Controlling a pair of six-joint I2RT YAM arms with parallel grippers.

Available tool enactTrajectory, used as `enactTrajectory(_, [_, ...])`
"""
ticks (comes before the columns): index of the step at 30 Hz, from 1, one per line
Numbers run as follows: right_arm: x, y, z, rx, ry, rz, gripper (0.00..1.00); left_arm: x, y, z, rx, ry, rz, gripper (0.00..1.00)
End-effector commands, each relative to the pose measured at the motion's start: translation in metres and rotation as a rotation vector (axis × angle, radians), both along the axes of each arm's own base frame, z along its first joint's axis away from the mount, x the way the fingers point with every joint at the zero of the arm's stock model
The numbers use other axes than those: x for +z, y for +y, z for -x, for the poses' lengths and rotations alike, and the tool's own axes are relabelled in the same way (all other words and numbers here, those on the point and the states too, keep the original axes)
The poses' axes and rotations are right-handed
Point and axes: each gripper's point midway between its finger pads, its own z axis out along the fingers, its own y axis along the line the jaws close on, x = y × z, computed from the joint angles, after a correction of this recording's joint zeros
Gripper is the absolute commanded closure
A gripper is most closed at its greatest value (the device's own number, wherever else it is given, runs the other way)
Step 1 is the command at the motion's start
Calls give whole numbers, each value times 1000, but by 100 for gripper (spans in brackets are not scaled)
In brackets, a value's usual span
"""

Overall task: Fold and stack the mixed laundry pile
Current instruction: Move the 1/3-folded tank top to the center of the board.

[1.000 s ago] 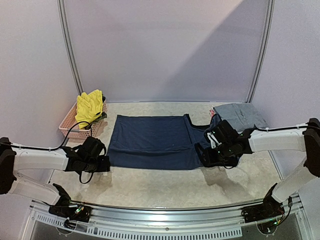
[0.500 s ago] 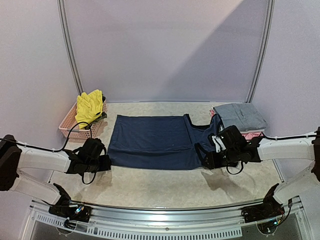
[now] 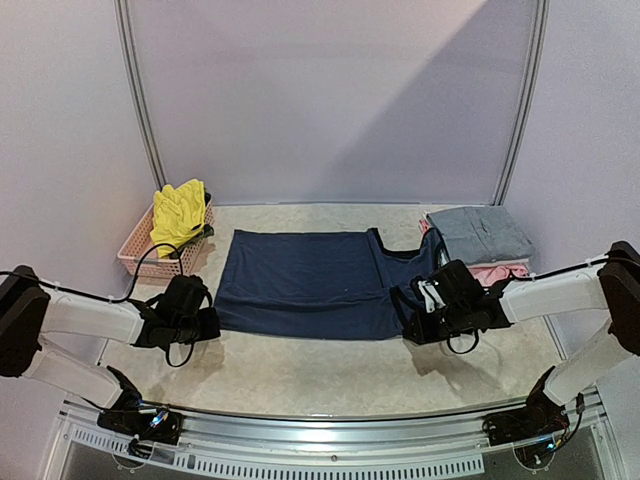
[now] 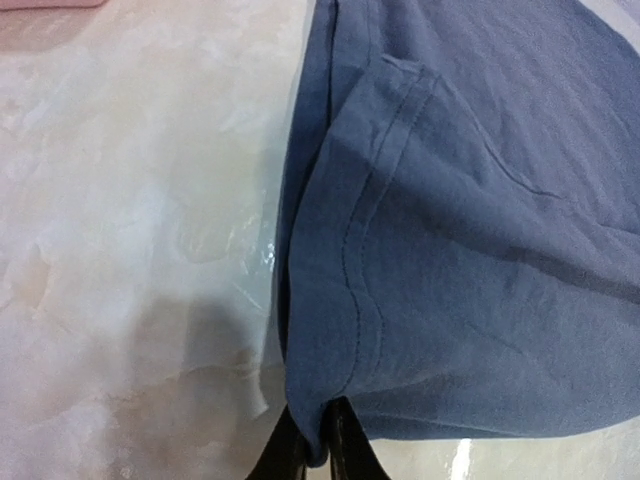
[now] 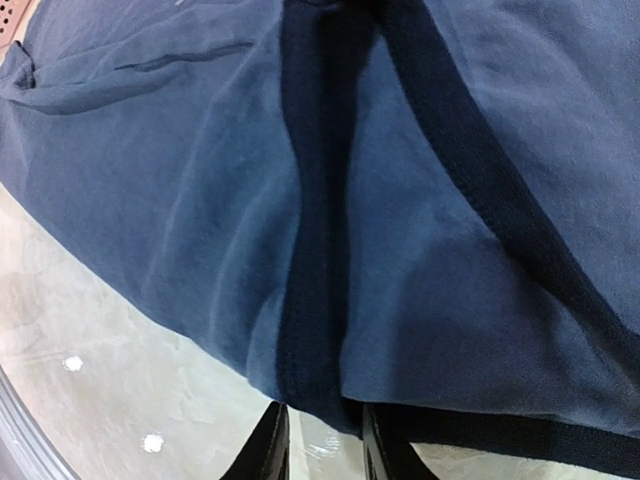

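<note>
A navy blue top (image 3: 300, 285) lies spread flat in the middle of the table. My left gripper (image 3: 213, 326) is at its near left corner. In the left wrist view my left gripper (image 4: 318, 448) is pinched shut on the hem corner of the navy top (image 4: 470, 260). My right gripper (image 3: 410, 324) sits low at the top's near right edge. In the right wrist view my right gripper (image 5: 328, 448) has its jaws somewhat apart, and the dark trim of the navy top (image 5: 318, 250) hangs down between them, with a sliver of table showing beside it.
Folded grey trousers (image 3: 480, 232) lie at the back right on a pink piece (image 3: 498, 271). A pink lattice basket (image 3: 140, 255) at the back left holds a bright yellow garment (image 3: 180, 212). Bare marbled tabletop (image 3: 320, 375) runs along the near edge.
My left gripper's jaws have closed onto the top's hem corner. My right gripper has settled lower at the right edge and its jaws have narrowed around the dark trim.
</note>
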Motion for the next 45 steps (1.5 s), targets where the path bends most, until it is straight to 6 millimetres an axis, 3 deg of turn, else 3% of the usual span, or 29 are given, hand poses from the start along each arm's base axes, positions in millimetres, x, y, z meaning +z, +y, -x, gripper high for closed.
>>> enactTrajectory(1, [-1, -8, -3, -22, -24, 20, 77, -6, 11, 8, 27, 24, -19, 96])
enactTrajectory(5, [-4, -8, -2, -17, -19, 23, 96, -4, 10, 7, 38, 20, -4, 100])
enactTrajectory(7, [-6, -9, -1, -20, -15, 26, 100, -4, 11, 9, 41, 29, -5, 100])
enactTrajectory(14, [-3, -25, 5, -75, -1, 74, 100, 5, 22, 18, 84, 37, -11, 100])
enactTrajectory(21, [18, -40, 21, -119, 7, 53, 100, 24, 36, 31, 127, 32, -19, 100])
enactTrajectory(25, [17, -39, 33, -114, 49, 16, 100, 22, 34, 38, 126, 47, 12, 100])
enactTrajectory(33, [13, -17, 69, -12, 112, 10, 100, 13, 36, 64, 139, 104, 74, 100])
enactTrajectory(35, [16, -19, 73, -15, 111, 24, 96, 17, 37, 69, 140, 100, 88, 100])
enactTrajectory(39, [42, -20, 64, -35, 44, 22, 68, 40, 40, 69, 141, 25, 125, 67])
enactTrajectory(41, [59, -17, 56, -36, 10, 24, 64, 54, 41, 66, 140, -18, 128, 54])
enactTrajectory(43, [75, -8, 49, -16, -19, 4, 64, 67, 43, 63, 136, -45, 119, 50])
enactTrajectory(45, [91, 9, 41, 15, -49, -49, 66, 77, 40, 57, 118, -70, 111, 55])
